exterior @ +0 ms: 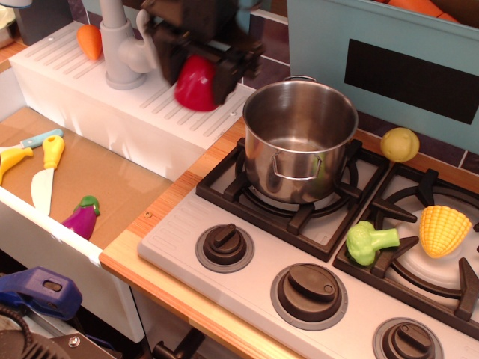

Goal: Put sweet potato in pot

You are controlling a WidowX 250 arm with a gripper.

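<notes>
My black gripper [196,71] is shut on the glossy red sweet potato [197,82] and holds it in the air above the white ribbed drainboard, left of the pot and near its rim height. The shiny steel pot [301,134] stands upright on the left rear burner of the stove, and its inside looks empty. The gripper's image is blurred by motion.
A grey faucet [122,52] and a small orange toy [90,41] stand on the white drainboard [90,97]. A yellow-green round toy [400,143], broccoli [367,241] and corn [444,229] lie by the right burner. Toy knives [45,172] and an eggplant [82,215] lie in the sink.
</notes>
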